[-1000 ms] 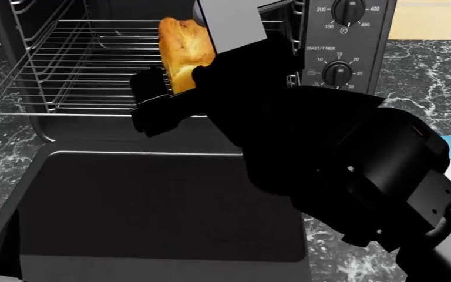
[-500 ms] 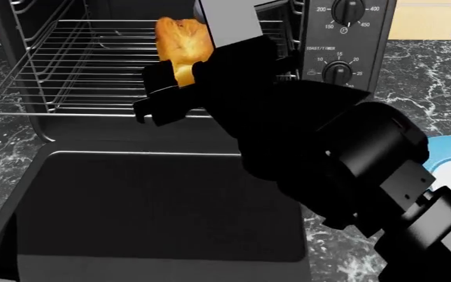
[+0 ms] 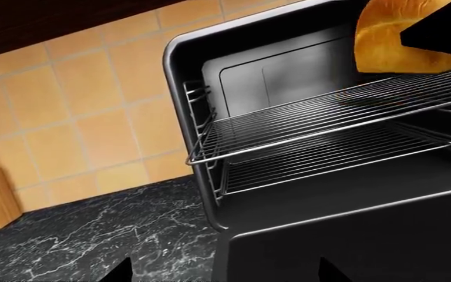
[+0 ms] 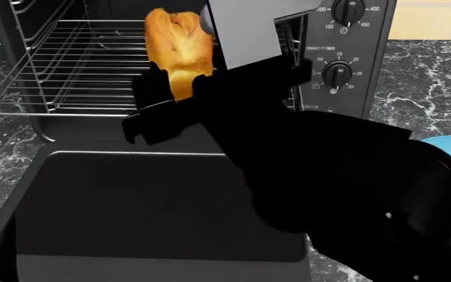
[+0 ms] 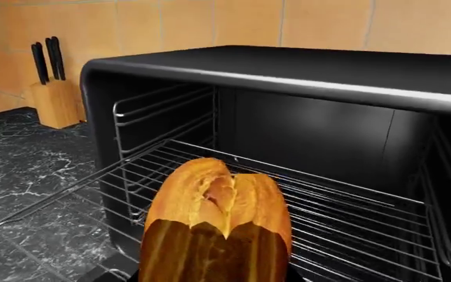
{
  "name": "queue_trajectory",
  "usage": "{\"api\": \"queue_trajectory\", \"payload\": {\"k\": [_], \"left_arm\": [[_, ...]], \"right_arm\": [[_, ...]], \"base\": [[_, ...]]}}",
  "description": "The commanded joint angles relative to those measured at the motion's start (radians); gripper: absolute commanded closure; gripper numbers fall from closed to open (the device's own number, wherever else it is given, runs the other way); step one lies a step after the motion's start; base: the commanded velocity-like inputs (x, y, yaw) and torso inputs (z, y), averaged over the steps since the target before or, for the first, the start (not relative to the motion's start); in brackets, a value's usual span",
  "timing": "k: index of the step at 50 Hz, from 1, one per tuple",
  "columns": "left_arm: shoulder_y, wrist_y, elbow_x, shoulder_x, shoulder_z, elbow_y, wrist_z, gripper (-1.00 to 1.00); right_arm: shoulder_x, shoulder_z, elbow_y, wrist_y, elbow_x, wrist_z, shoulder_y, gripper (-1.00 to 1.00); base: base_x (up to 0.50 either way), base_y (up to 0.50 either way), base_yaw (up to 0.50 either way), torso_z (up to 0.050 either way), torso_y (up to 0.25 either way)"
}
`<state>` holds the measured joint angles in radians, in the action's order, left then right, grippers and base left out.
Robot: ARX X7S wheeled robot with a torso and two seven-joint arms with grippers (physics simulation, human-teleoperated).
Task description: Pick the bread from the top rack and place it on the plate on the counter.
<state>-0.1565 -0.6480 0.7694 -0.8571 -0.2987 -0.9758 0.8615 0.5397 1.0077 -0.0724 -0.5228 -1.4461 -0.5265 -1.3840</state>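
Observation:
The bread (image 4: 177,47), a golden-brown loaf, stands on end in front of the oven opening, lifted off the top rack (image 4: 61,64). My right gripper (image 4: 177,88) is shut on its lower part, one black finger on each side. In the right wrist view the bread (image 5: 218,217) fills the space between the jaws, above the top rack (image 5: 351,205). The left wrist view shows the bread (image 3: 394,41) raised over the top rack (image 3: 327,117). My left gripper (image 3: 225,276) is open and holds nothing. A blue slice of the plate (image 4: 448,145) shows on the counter (image 4: 437,70) at right, behind my arm.
The oven door (image 4: 155,200) lies open and flat below the bread. A lower rack (image 3: 327,155) sits under the top one. The oven's control knobs (image 4: 337,73) are right of the cavity. A wooden knife block (image 5: 53,100) stands on the counter left of the oven.
My right gripper has carried the bread a little up and to the left. My arm has swung across and now covers more of the plate.

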Motion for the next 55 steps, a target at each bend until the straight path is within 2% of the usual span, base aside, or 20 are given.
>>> {"api": "queue_trajectory", "payload": {"k": [1,10,24,34,43,55], "left_arm": [[0.02,0.016,-0.003,-0.011,0.002,-0.002,0.006,-1.0],[0.028,0.03,-0.018,-0.009,-0.009,0.003,0.002,-1.0],[0.023,0.034,-0.016,-0.011,-0.017,-0.001,0.008,-1.0],[0.031,0.056,-0.02,-0.014,-0.014,0.011,0.002,-1.0],[0.019,0.05,-0.017,-0.013,-0.022,0.004,0.007,-1.0],[-0.008,0.034,-0.016,-0.004,-0.042,0.006,0.008,-1.0]], "right_arm": [[0.175,-0.084,-0.331,0.007,-0.061,-0.147,0.037,1.0],[0.342,-0.134,-0.517,0.016,-0.152,-0.246,0.069,1.0],[0.514,-0.203,-0.68,0.028,-0.305,-0.393,0.04,1.0],[0.695,-0.248,-0.695,0.05,-0.328,-0.395,0.067,1.0],[0.86,-0.25,-0.643,0.127,-0.284,-0.322,0.158,1.0],[0.978,-0.232,-0.551,0.203,-0.278,-0.274,0.221,1.0]], "base": [[0.0,0.0,0.0,0.0,0.0],[0.0,0.0,0.0,0.0,0.0],[0.0,0.0,0.0,0.0,0.0],[0.0,0.0,0.0,0.0,0.0],[0.0,0.0,0.0,0.0,0.0],[0.0,0.0,0.0,0.0,0.0]]}}
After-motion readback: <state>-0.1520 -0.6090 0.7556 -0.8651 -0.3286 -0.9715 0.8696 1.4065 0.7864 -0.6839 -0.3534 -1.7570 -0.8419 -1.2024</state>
